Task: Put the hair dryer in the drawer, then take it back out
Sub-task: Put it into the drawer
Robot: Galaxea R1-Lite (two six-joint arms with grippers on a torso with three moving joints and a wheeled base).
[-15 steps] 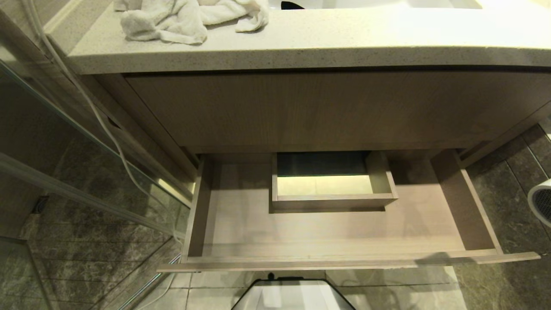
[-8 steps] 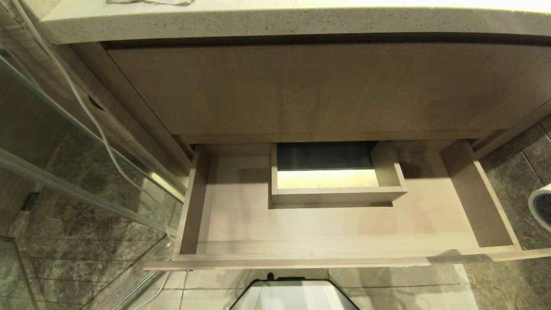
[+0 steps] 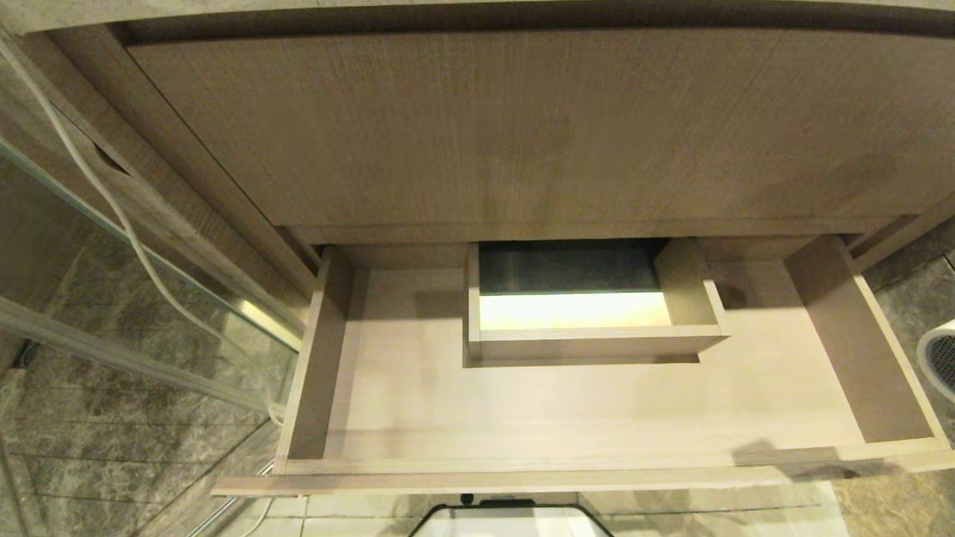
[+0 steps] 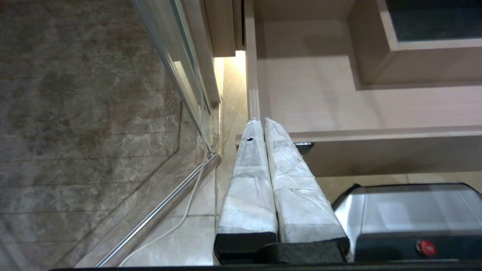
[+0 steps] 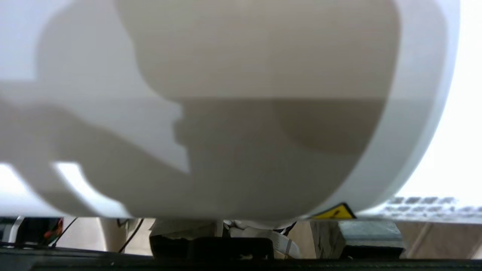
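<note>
The drawer (image 3: 522,468) stands pulled out below me, beige wood-grain with a boxed cutout (image 3: 589,344) at its back and a bare floor inside. The hair dryer (image 3: 941,362) shows only its round grey grille at the right edge of the head view, outside the drawer's right wall and over the tiled floor. Its white body (image 5: 241,113) fills the right wrist view, pressed against the base of my right gripper (image 5: 211,244), which grips it; the fingertips are hidden. My left gripper (image 4: 260,121) is shut and empty, parked by the drawer's (image 4: 376,150) left front corner.
A taller wood panel (image 3: 522,127) rises above the drawer. A glass shower panel (image 3: 112,313) and a white cable (image 3: 112,216) stand to the left. Dark marble tiles (image 3: 906,298) lie to the right. My own base (image 3: 515,522) sits just in front of the drawer.
The whole head view has shifted: the countertop and towel have slid out at the top and the drawer looks larger and nearer. The dryer's grille stays at the right edge.
</note>
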